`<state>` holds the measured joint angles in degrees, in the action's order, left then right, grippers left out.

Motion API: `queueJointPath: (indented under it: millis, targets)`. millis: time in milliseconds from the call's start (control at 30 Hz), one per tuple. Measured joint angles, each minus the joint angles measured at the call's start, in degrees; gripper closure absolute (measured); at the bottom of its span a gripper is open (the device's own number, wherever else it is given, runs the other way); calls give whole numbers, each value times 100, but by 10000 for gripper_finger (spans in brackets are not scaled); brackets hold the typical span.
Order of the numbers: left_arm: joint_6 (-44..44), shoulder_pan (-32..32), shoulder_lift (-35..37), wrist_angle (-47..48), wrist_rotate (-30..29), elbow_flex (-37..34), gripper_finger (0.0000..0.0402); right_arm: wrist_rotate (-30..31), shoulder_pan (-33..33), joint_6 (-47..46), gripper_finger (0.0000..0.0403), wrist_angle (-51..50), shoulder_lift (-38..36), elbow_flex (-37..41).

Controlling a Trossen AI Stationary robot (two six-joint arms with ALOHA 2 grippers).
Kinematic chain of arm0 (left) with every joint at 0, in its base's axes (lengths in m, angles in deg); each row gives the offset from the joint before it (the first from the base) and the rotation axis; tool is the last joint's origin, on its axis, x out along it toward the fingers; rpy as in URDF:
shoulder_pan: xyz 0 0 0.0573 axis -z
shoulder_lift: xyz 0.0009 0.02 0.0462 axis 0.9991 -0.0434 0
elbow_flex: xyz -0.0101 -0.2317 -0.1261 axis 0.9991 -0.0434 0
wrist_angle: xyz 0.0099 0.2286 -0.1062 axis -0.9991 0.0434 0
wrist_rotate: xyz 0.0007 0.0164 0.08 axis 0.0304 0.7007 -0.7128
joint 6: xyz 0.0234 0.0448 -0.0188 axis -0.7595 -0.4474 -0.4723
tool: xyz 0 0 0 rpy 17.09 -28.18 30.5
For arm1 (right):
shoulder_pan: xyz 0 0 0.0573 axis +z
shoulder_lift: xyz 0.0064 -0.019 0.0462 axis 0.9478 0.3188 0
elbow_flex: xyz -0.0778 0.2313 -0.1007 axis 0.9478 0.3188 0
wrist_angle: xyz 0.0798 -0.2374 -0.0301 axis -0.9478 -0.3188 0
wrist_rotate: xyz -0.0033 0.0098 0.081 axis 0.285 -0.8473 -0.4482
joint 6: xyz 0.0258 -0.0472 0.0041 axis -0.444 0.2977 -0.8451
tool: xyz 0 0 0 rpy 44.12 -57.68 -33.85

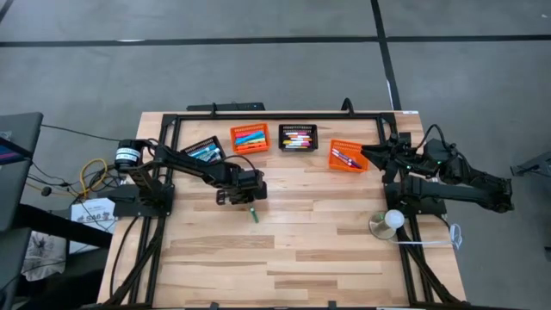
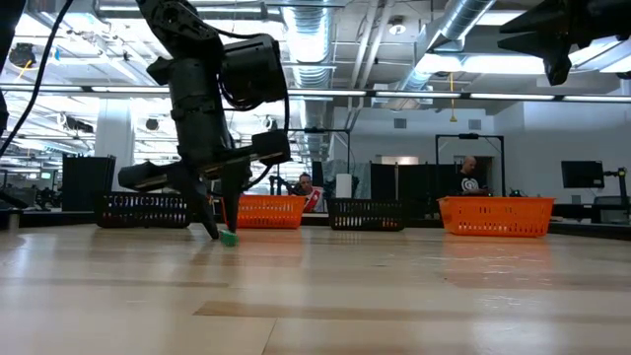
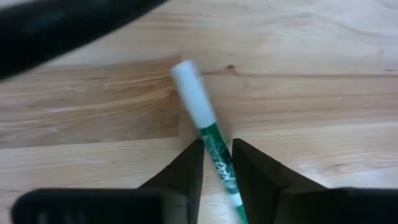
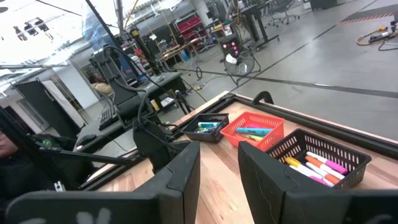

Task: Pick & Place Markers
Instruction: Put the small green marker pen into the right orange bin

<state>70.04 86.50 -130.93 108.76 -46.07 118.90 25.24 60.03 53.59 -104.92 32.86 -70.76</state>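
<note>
A green marker (image 1: 253, 213) with a white end (image 3: 189, 84) lies at mid-table, just near of my left gripper (image 1: 244, 197). The left wrist view shows that gripper (image 3: 217, 167) shut on the marker's barrel. In the low view the marker's green tip (image 2: 228, 238) touches the table beside the downward fingers. More markers fill the four mesh baskets along the far edge: black (image 1: 204, 151), orange (image 1: 250, 138), black (image 1: 298, 137), orange (image 1: 347, 157). My right gripper (image 4: 217, 171) is open and hangs in the air by the right orange basket, at the table's right side. My left gripper pinches the green marker between its two fingers on the green printed barrel (image 3: 214, 146), behind the white end. The fingers come from above, pointing down, and lie across the marker. The marker's green tip (image 2: 228, 238) is on the table top.
A black rail frame (image 1: 258, 114) runs along the far edge behind the baskets. A white ball on a round base (image 1: 392, 221) stands near the right arm's mount. Bare wood spreads over the near half (image 1: 284, 258). People sit in the room beyond (image 2: 306, 185).
</note>
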Motion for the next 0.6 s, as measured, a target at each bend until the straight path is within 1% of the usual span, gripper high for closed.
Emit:
queueJointPath:
  millis: [233,333,467,533,600]
  targets:
    - [-2,2,0,48,-17,0,374,-9,0,-202,304,0,0,0]
    - [-28,5,46,37,-59,-3,376,-11,0,-252,304,1,0,0]
    - [-64,15,248,-1,-252,-55,360,-22,0,-371,304,2,0,0]
    - [-71,17,364,-16,-488,-61,358,-32,0,-522,304,2,0,0]
    - [-171,-6,458,17,-927,-85,361,-123,2,-663,304,2,0,0]
